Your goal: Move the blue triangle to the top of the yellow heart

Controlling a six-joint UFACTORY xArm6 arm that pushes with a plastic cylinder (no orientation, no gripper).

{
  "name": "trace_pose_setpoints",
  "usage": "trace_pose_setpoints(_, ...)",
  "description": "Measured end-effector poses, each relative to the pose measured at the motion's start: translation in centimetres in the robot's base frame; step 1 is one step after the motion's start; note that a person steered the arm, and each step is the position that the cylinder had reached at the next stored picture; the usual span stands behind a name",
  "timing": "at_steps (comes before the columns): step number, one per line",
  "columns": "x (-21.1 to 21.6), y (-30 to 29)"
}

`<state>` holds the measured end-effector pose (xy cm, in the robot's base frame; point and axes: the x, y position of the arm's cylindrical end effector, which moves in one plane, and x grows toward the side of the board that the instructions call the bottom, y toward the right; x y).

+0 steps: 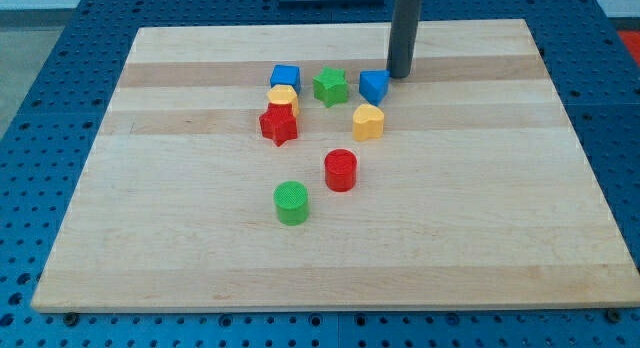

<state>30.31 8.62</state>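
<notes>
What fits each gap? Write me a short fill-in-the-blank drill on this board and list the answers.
1. My tip stands just to the view's right of the blue ____.
2. The yellow heart lies directly toward the view's ____ from that blue block.
3. The green star sits between two ____ blocks, one being the blue cube.
4. The block nearest the view's bottom is the ____ cylinder.

Answers: triangle; bottom; blue; green
</notes>
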Motion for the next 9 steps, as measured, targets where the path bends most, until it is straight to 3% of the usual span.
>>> trace_pose_setpoints(2, 2.0, -1.8)
trace_pose_setpoints(7, 1.9, -2.5)
trace_pose_setpoints(9, 2.0, 0.2)
